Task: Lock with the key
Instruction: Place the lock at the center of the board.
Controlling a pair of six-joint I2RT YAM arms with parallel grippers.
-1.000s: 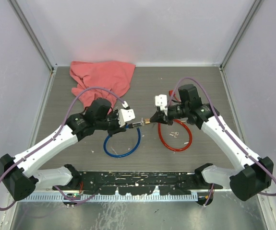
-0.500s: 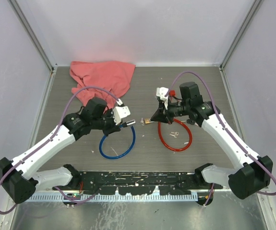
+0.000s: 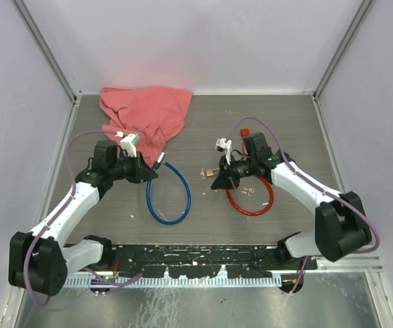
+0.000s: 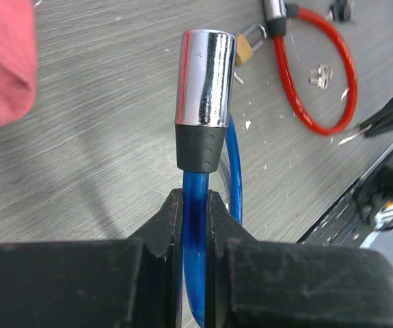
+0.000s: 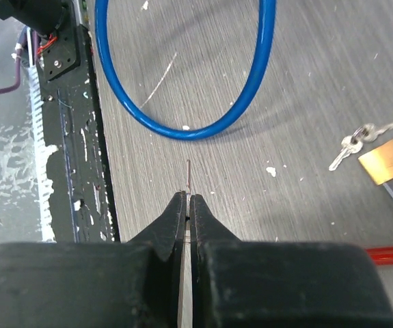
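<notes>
Left gripper (image 4: 195, 205) clamps blue cable (image 4: 232, 157) behind its chrome end (image 4: 205, 82); right gripper (image 5: 186, 201) shut (thin metal piece held), keys (image 5: 360, 140) lie ahead, rightward.

Cloth (image 3: 145, 109) behind left cable (image 3: 189, 193); padlock (image 3: 217, 182) left of right cable (image 3: 251, 213).

Overhead, two wrist close-ups sharing cable (image 4: 195, 229)

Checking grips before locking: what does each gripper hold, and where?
Left gripper: blue cable, pinched just below its chrome end. Right gripper: shut on a thin, unidentifiable sliver.
</notes>
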